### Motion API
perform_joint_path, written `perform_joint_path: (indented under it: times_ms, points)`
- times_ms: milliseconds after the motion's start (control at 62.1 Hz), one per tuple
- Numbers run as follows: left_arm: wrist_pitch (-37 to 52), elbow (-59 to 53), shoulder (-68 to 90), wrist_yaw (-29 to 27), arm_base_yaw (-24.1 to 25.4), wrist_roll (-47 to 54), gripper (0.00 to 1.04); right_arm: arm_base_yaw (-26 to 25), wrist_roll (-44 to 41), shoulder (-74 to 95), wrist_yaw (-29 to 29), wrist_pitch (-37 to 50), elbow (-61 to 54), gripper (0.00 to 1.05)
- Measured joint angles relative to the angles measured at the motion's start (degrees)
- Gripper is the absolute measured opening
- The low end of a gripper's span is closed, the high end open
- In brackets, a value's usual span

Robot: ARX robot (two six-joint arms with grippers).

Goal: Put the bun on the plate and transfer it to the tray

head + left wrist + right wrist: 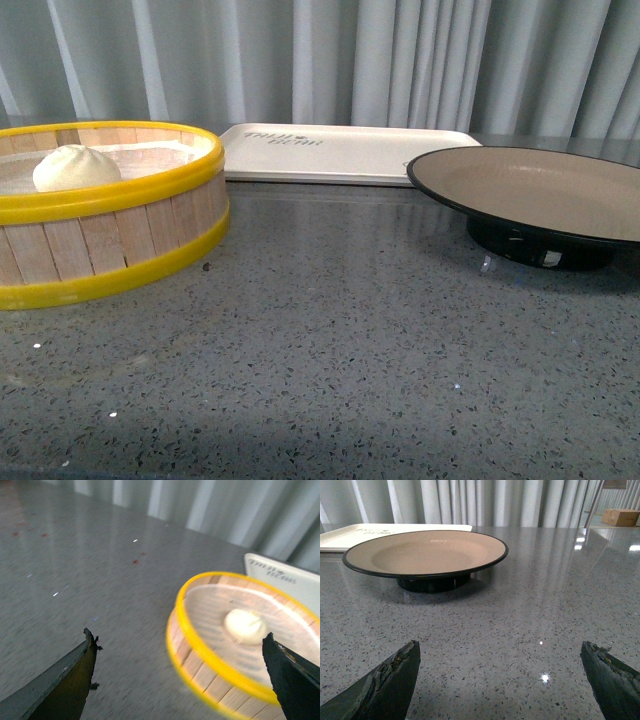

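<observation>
1. Left gripper (178, 635): its dark fingers (70, 680) stand wide apart, nothing between them, above the table (330, 350).
2. Just past the fingertips sits the basket (220, 575). The bun (245, 625) lies on its floor, nearer the tray-side finger than the other, touching neither. This view is blurred.
3. Beyond the basket, further from the fingers, the tray (330, 155) lies flat and bare.
4. Right gripper (498, 644): its fingers are also spread and empty, low over the table. The plate (425, 552) stands ahead of them, well apart, offset toward the finger on the tray's side. It carries nothing.
5. Judged from this, the task is at its start and the step in hand is the left arm's reach for the bun.
6. To do it well, bring the bun midway between the fingertips first, then descend from above so both fingers clear the yellow rim.
7. The dough looks soft. Close gently on its sides, below the pleats, only until it holds.
8. Lift straight up past the rim before crossing to the plate. A sideways drag could snag the basket wall.
</observation>
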Motion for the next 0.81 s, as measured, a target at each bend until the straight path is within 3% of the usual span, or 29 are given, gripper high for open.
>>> perform_joint_path:
  times_ms: [161,354,531,805]
  points:
    - [1.9,12.2,15.8,-0.8,-8.6,2.1,0.98,0.0,0.0,0.0,0.0,0.0,0.0,0.96]
    - [-4.2,27.3,32.5,-1.3,-15.6,6.1,0.98,0.0,0.0,0.0,0.0,0.0,0.0,0.96]
    - [-9.7,34.1,39.7,-2.4,-16.8,7.8,0.98,0.0,0.0,0.0,0.0,0.0,0.0,0.96]
    - [-15.1,35.9,43.1,-3.4,-14.3,11.1,0.98,0.0,0.0,0.0,0.0,0.0,0.0,0.96]
